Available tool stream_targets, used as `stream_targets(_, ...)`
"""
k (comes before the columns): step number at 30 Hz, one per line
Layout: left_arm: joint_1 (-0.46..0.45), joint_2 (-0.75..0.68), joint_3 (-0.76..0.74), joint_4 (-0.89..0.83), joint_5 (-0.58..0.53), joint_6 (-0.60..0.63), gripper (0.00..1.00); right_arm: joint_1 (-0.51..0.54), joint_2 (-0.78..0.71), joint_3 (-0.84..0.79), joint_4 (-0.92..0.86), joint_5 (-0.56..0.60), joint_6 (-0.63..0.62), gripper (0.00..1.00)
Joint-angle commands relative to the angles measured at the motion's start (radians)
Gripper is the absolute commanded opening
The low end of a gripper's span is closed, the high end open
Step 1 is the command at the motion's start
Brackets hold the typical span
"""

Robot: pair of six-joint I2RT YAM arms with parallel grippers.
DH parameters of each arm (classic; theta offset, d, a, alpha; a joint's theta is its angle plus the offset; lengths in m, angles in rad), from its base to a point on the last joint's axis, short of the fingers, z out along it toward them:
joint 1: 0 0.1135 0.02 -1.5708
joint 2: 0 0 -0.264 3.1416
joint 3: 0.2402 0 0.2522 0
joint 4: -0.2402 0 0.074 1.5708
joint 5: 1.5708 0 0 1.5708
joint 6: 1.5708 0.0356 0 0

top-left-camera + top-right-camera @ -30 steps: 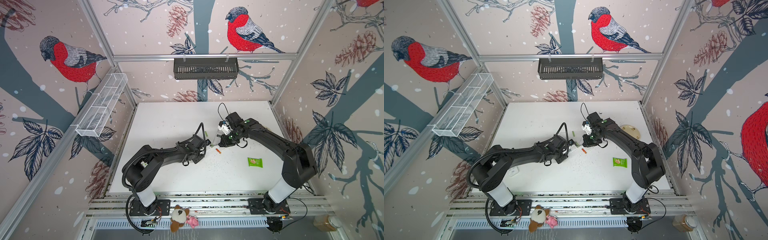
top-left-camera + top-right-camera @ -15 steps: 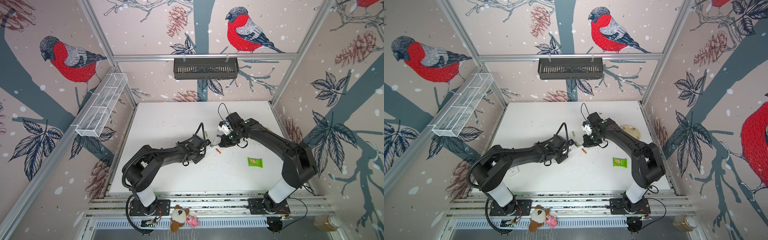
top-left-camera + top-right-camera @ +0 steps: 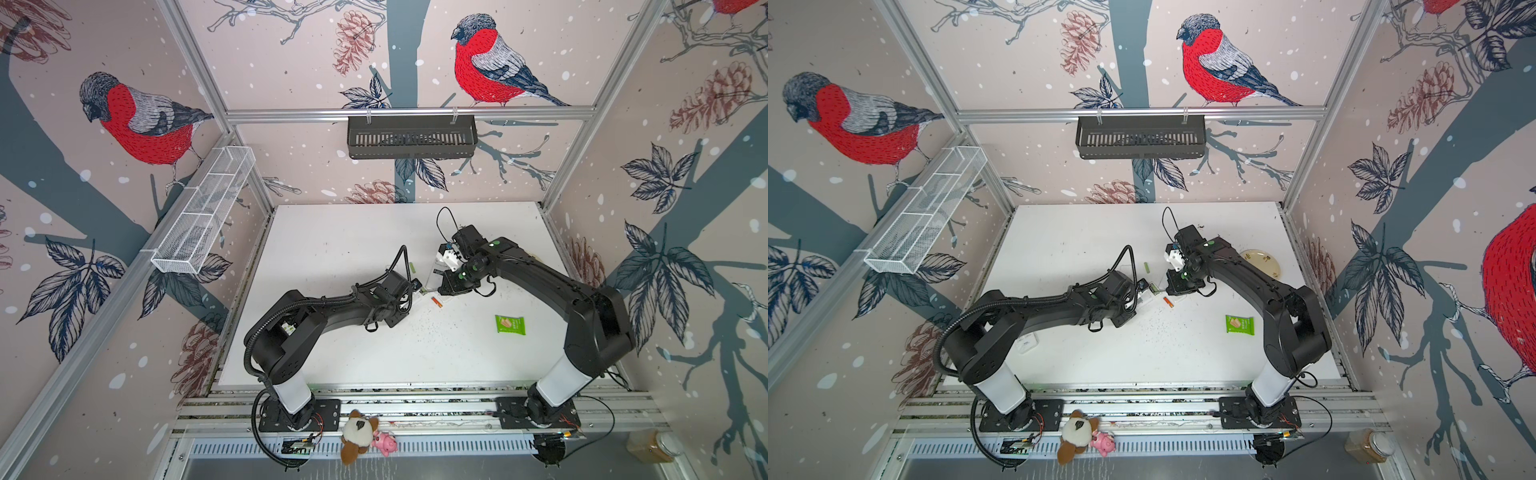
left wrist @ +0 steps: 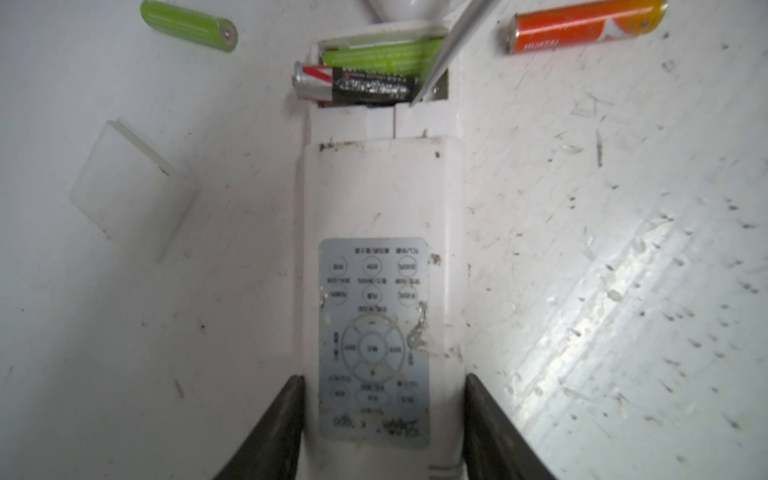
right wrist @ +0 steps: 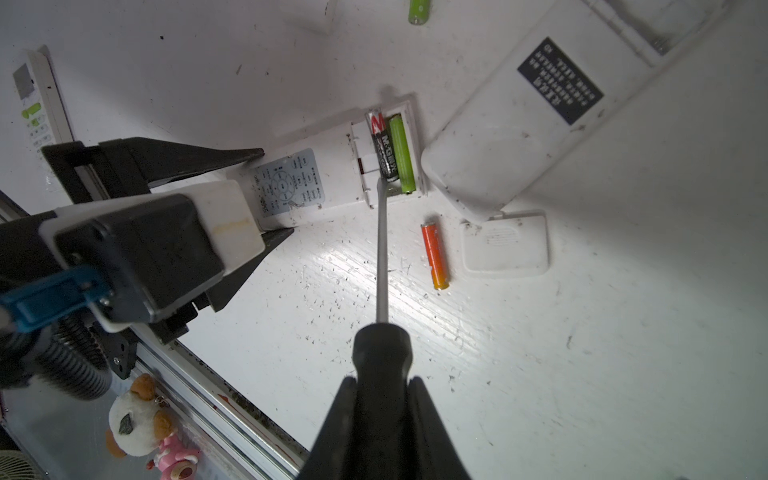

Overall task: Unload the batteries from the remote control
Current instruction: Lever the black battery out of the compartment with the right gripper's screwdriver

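My left gripper (image 4: 383, 377) is shut on the white remote control (image 4: 382, 187), which lies face down with its compartment uncovered. Two batteries sit in it: a black one (image 4: 353, 83) whose silver end pokes past the edge, and a lime green one (image 4: 382, 56). My right gripper (image 5: 382, 380) is shut on the black-handled screwdriver (image 5: 381, 353), whose tip rests at the black battery's (image 5: 381, 145) end. An orange-red battery (image 5: 434, 255) and a loose green battery (image 4: 189, 25) lie on the table beside the remote. Both grippers meet mid-table in both top views.
A larger white remote (image 5: 532, 116) lies close behind the compartment, with a white cover (image 5: 505, 245) by the orange battery. A second white cover (image 4: 129, 187) lies beside the held remote. A green packet (image 3: 510, 324), a plate (image 3: 1262, 262) and another remote (image 3: 1026, 343) lie farther off.
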Motion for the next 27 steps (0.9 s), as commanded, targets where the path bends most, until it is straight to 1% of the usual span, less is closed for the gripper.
stream_targets(1, -0.003, 0.02, -0.012, -0.165, -0.011, 0.021, 0.02, -0.001, 0.015, 0.004, -0.08, 0.045, 0.008, 0.01)
stream_targets(11, -0.017, 0.014, -0.01, -0.16, 0.014, 0.038, 0.02, 0.009, 0.077, 0.025, -0.004, 0.034, 0.023, 0.01)
stream_targets(16, -0.023, 0.013, 0.003, -0.151, 0.037, 0.052, 0.01, 0.016, 0.076, 0.016, 0.089, 0.026, 0.045, 0.01)
stream_targets(20, -0.023, 0.023, 0.014, -0.16, 0.027, 0.052, 0.01, 0.016, 0.055, -0.001, 0.14, 0.018, 0.059, 0.01)
stream_targets(27, -0.02, 0.02, -0.005, -0.156, 0.006, 0.037, 0.01, -0.006, -0.02, 0.004, 0.086, 0.009, 0.06, 0.01)
